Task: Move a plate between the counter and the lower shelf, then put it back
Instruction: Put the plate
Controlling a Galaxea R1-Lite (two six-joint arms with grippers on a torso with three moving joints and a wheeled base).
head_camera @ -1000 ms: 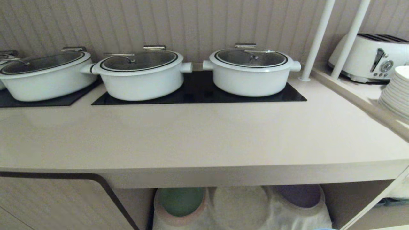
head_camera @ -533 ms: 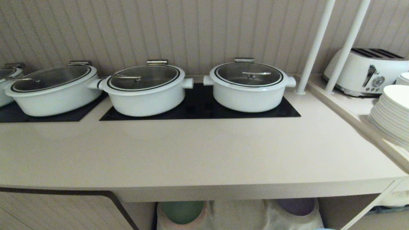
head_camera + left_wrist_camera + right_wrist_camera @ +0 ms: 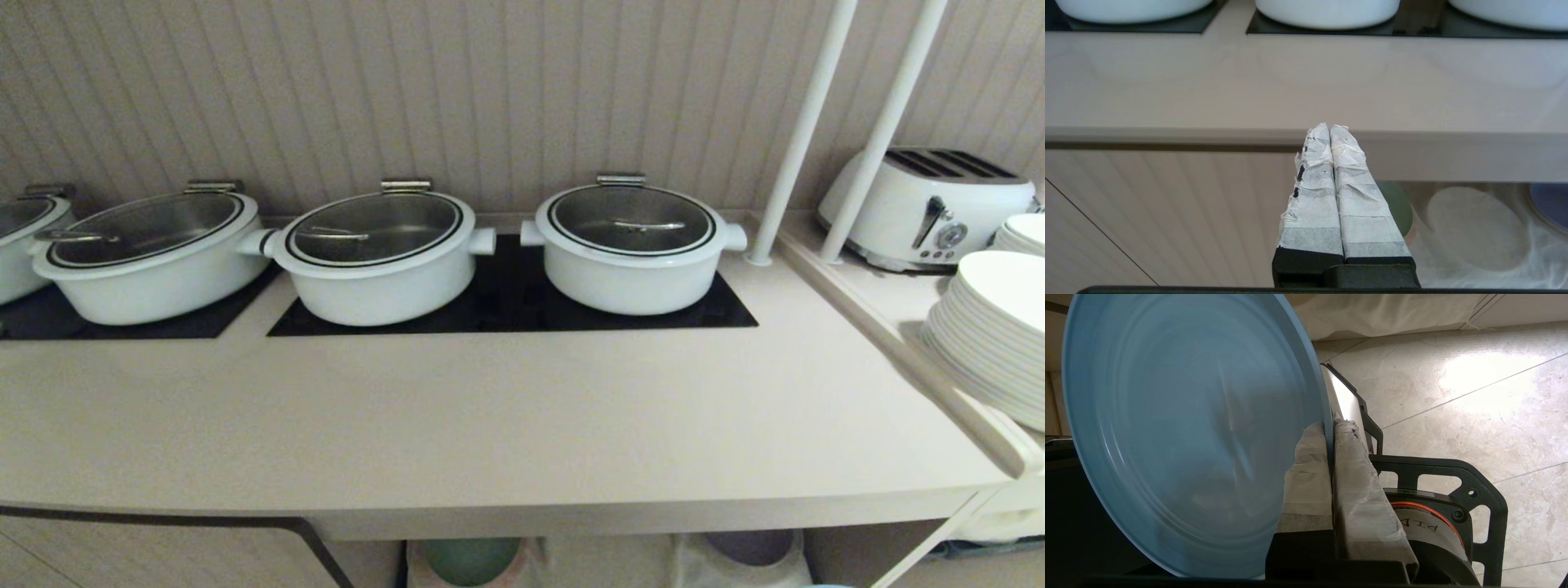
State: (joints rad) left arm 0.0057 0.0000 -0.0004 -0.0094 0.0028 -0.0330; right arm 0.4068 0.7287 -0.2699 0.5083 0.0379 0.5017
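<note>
The light-blue plate [image 3: 1184,433] fills the right wrist view, held on edge. My right gripper [image 3: 1331,426] is shut on the plate's rim, one taped finger on each face, below counter height over the tiled floor. My left gripper [image 3: 1329,127] is shut and empty, parked in front of the counter's front edge [image 3: 1208,136]. The beige counter [image 3: 506,408] spans the head view; neither arm shows there. Under it, the lower shelf [image 3: 608,559] shows only as a strip of white cloth, with its round raised spot [image 3: 1474,228] seen in the left wrist view.
Several white lidded pots [image 3: 629,245] stand on black glass panels [image 3: 506,306] at the counter's back. A green plate [image 3: 469,557] and a purple plate [image 3: 747,543] lie on the shelf cloth. At right, two white poles [image 3: 804,131], a toaster [image 3: 927,208] and stacked white plates [image 3: 992,327].
The whole head view has shifted downward as the camera rose: the pots and counter sit lower in the picture and less of the lower shelf shows. The things themselves have not moved.
</note>
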